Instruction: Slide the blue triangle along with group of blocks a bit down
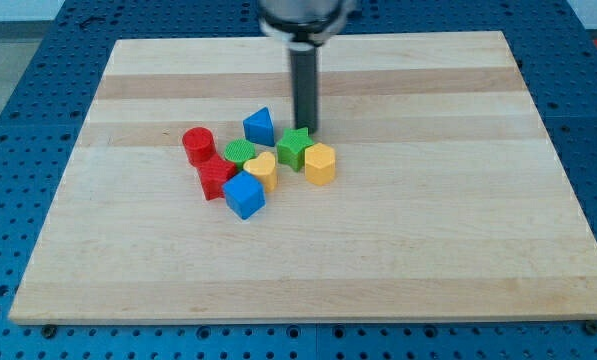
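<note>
The blue triangle (260, 126) sits at the top of a tight cluster of blocks near the board's middle. Below it lie a green round block (240, 152), a yellow heart (262, 171), a blue cube (244, 195), a red star-like block (215, 177) and a red cylinder (198, 144). To the triangle's right are a green star (295, 147) and a yellow hexagon (320, 163). My tip (306, 132) is just right of the blue triangle and right behind the green star, touching or nearly touching the star.
The wooden board (428, 220) lies on a blue perforated table (18, 60). The rod's mount (298, 18) hangs over the board's top edge.
</note>
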Motion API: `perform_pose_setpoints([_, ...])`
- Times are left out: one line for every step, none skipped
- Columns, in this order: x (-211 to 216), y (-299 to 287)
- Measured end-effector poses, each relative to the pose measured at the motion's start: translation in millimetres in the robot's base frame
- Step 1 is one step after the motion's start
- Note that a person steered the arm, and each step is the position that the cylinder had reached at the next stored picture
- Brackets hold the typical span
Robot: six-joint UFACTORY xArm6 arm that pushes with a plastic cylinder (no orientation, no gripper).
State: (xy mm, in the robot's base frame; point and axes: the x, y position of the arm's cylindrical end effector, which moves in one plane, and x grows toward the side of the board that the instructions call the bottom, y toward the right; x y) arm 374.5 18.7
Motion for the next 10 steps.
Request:
perform_pose_setpoints([-30, 12])
perform_pose_setpoints([-64, -23])
perform_pose_setpoints([-67, -56])
perform_pose_setpoints([-49, -80])
perform_pose_setpoints([-44, -93])
perform_pose_setpoints([-17, -70])
perform_pose_setpoints([-7, -70])
perform_pose_setpoints([-6, -70])
perform_pose_setpoints([-2, -72])
perform_pose_setpoints([8, -83])
